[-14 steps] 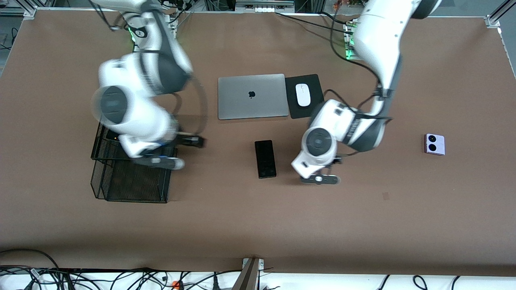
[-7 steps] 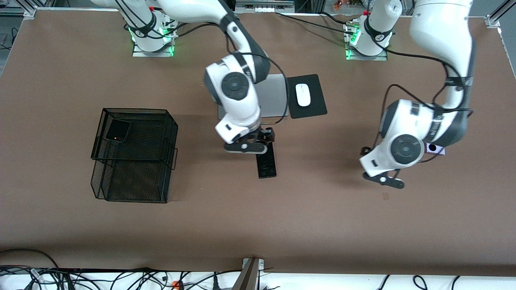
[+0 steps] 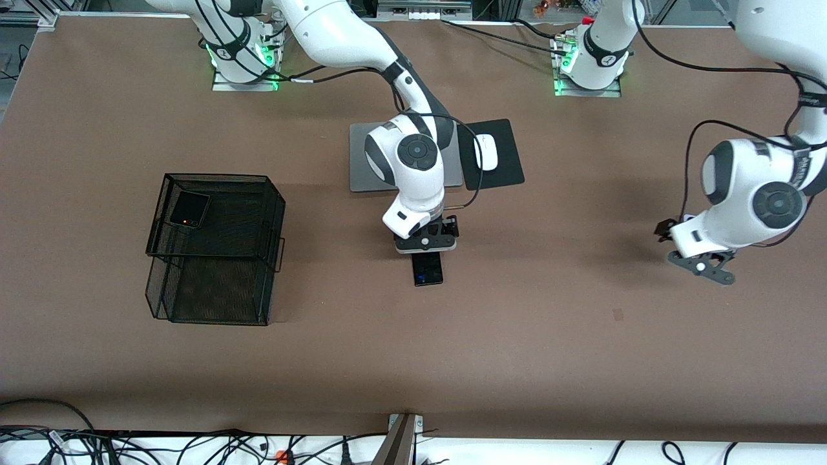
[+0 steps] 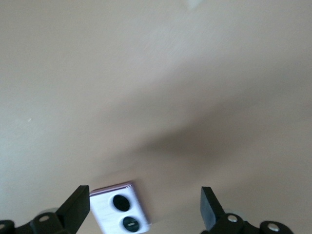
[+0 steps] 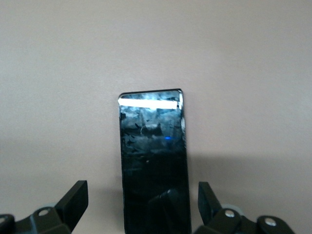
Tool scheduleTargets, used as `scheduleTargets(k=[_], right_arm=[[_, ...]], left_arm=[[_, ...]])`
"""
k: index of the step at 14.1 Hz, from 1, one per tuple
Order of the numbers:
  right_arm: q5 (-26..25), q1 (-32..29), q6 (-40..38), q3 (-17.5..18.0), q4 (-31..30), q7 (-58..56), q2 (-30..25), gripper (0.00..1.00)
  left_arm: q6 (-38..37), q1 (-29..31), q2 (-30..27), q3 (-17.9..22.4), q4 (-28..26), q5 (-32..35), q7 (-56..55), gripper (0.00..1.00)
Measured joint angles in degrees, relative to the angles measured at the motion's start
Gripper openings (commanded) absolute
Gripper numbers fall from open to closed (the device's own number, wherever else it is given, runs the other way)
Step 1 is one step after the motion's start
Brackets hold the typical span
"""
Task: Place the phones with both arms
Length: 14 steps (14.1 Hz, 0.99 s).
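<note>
Black right gripper (image 3: 426,244) wide, empty, over desk middle, fingers (image 5: 73,197) straddling slab (image 3: 428,268) flat below. Left gripper (image 3: 701,266) wide, empty, over desk toward left arm's end; lavender phone (image 4: 120,213) flat on desk between its fingers (image 4: 75,209), hidden under arm in front view. Flip phone (image 3: 188,210) in top tier of mesh basket (image 3: 271,194) toward right arm's end. Laptop (image 3: 362,161), mouse (image 3: 486,152) on pad (image 3: 507,169) farther from camera than slab.

The right gripper (image 3: 426,243) swung away from the mesh basket (image 3: 213,248), leaving the flip phone (image 3: 188,210) inside, and stopped, fingers spread, over the slim black phone (image 3: 428,268). The left gripper (image 3: 701,266) left that phone and travelled toward its own end of the table, jaws open, above the lavender phone (image 4: 120,208).
</note>
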Motion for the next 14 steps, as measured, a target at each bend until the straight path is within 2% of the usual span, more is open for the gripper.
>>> scheduleTargets(k=[4, 7, 14], right_arm=[[-0.97, 0.11, 1.46, 0.01, 0.55, -4.72, 2.15, 1.0], [-3.84, 0.16, 2.0, 0.11, 0.58, -4.99, 2.61, 1.0], [-4.05, 0.26, 3.17, 1.27, 0.58, -4.99, 4.39, 1.0]], left_arm=[[2.18, 8.87, -0.13, -0.97, -1.39, -8.07, 6.33, 1.0], [7.52, 10.78, -0.09, -1.33, -4.44, -8.96, 6.4, 1.0], [19.74, 14.88, 2.44, -1.5, -11.43, -8.98, 6.84, 1.0]])
